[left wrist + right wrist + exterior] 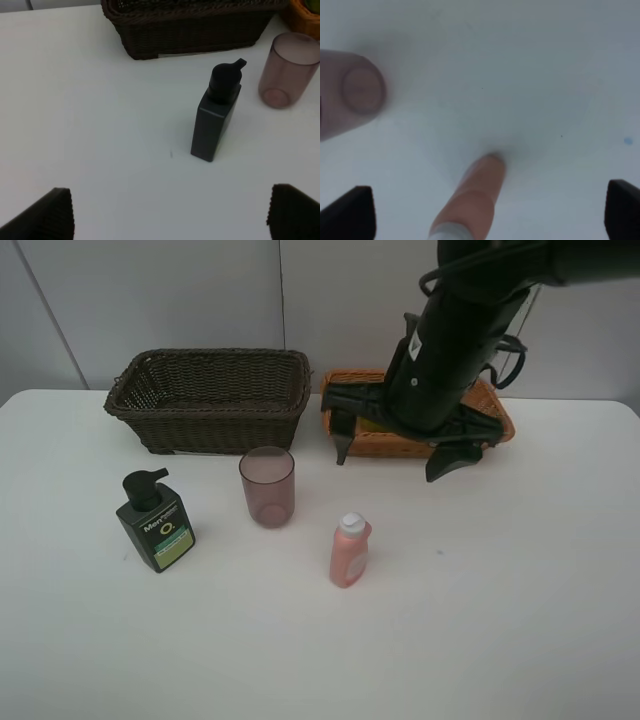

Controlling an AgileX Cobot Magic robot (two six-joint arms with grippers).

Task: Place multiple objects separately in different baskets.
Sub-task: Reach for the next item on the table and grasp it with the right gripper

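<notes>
Three things stand on the white table (520, 620), and none of them is in a basket. The dark pump bottle (155, 522) stands up on the left side. The pink cup (267, 486) stands to its right, open end up, in front of the dark basket (208, 398). The small pink bottle (350, 551) with the white cap stands further right and closer to the front. None of the three touch each other.

The dark basket sits at the back of the table. The light basket (500, 420) sits just beside it on the right. My right arm (450, 340) hides most of the light basket. In the left wrist view a green thing (312, 4) shows in its corner, but I cannot tell what it is.

My right gripper (387, 465) hangs in front of the light basket. Its jaws are spread wide and hold nothing. In its own wrist view the small pink bottle is below it, between the two fingertips (347, 212), and they do not touch it.

My left gripper (170, 215) shows only in its own wrist view. Its jaws are spread wide too, with bare table between them. The pump bottle stands ahead of it, well apart.
</notes>
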